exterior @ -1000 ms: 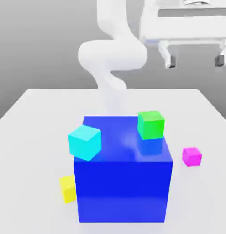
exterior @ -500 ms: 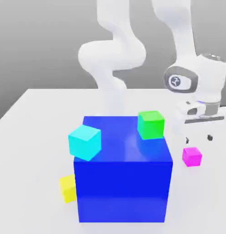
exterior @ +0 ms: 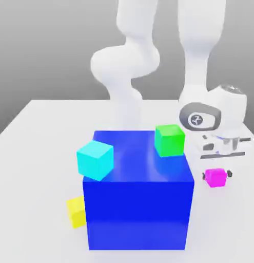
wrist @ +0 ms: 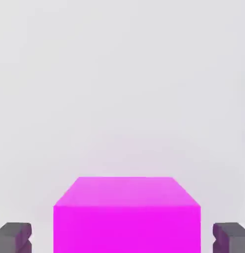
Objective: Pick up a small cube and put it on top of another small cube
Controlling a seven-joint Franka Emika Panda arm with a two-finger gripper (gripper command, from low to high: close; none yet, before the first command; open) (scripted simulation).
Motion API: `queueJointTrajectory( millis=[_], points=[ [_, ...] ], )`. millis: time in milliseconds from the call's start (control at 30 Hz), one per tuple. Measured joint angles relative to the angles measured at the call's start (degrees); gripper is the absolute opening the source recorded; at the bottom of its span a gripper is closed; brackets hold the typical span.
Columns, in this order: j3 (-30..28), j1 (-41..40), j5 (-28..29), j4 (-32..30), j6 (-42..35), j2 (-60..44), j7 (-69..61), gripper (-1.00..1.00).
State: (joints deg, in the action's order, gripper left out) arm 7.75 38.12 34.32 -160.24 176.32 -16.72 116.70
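Pink cube (exterior: 216,177) sits on the table (exterior: 41,154), the gripper (exterior: 217,175) straddling it, fingers (wrist: 14,237) just apart from its sides, not pinching.

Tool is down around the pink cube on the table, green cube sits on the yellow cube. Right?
Not quite. The green cube sits on the big blue cube, at its top edge toward the exterior view's right; the exterior view shows it. The yellow cube lies on the table beside the blue one. The rest holds: the tool is down around the pink cube on the table.
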Motion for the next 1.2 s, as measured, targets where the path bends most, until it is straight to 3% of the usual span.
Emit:
queueJointTrajectory(
  millis=[167,433,633,733,1200],
  points=[
    [1.60,-1.34,-0.92,-0.13,-0.49,0.71,-0.64,-1.00],
    [17.19,-12.77,-17.69,-2.35,-5.93,8.81,-13.09,-1.00],
    [22.06,-14.01,-31.64,-4.25,-10.00,15.14,-23.49,-1.00],
    [20.20,-12.69,-35.02,-4.01,-13.64,18.07,-27.43,-1.00],
    [7.89,-19.27,-41.09,7.03,-44.34,34.88,-47.64,-1.00]
  ],
)
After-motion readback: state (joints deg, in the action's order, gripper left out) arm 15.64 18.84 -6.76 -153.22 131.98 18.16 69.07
